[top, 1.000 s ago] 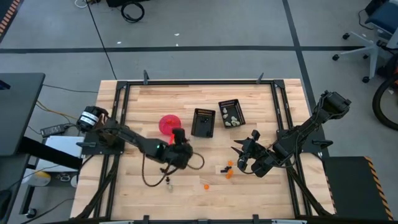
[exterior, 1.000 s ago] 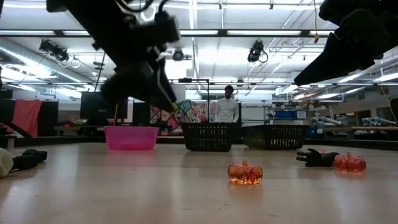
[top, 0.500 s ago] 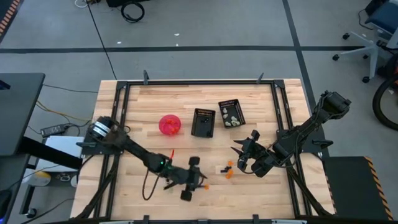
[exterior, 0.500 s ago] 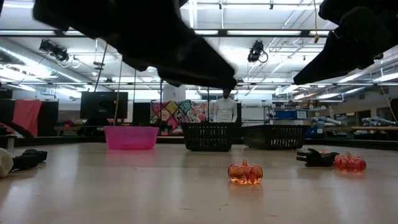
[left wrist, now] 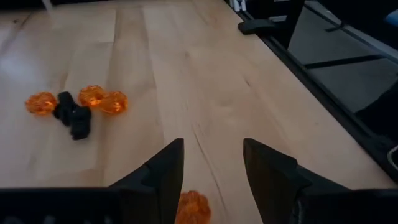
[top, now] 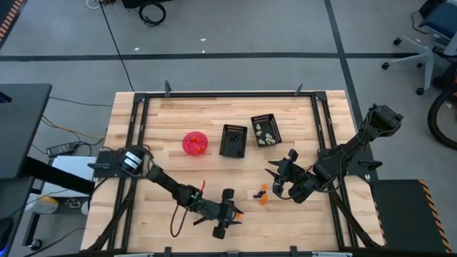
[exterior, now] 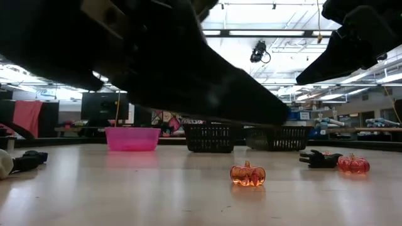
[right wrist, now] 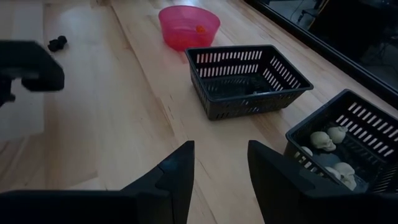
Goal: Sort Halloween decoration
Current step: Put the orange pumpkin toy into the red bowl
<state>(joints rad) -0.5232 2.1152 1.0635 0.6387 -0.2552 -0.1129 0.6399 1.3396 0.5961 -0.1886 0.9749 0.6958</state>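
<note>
Small trinkets lie on the wooden table. My left gripper [left wrist: 212,144] [top: 230,212] is open, low near the table's near edge, with its fingers above one orange pumpkin [left wrist: 191,208] [top: 238,213]; I see no touch. Beyond it lies a cluster of orange pumpkins [left wrist: 93,96] and black pieces [left wrist: 74,118]. The low view shows pumpkins [exterior: 247,174] [exterior: 353,164] and a black piece [exterior: 320,158] resting on the tabletop. My right gripper [right wrist: 221,146] [top: 277,177] is open and hovers right of the cluster, holding nothing.
A pink bowl [top: 194,143] with an orange piece inside, a black slotted basket [top: 233,140] and a second basket holding pale skulls [top: 265,130] stand at the table's middle-far part. A black trinket [exterior: 28,160] and a pale one [exterior: 3,164] lie toward the left.
My left arm has swung from beside the pink bowl toward the near edge and the right, dropping low until its open fingers hover just above a lone orange pumpkin. The right arm has kept still.
</note>
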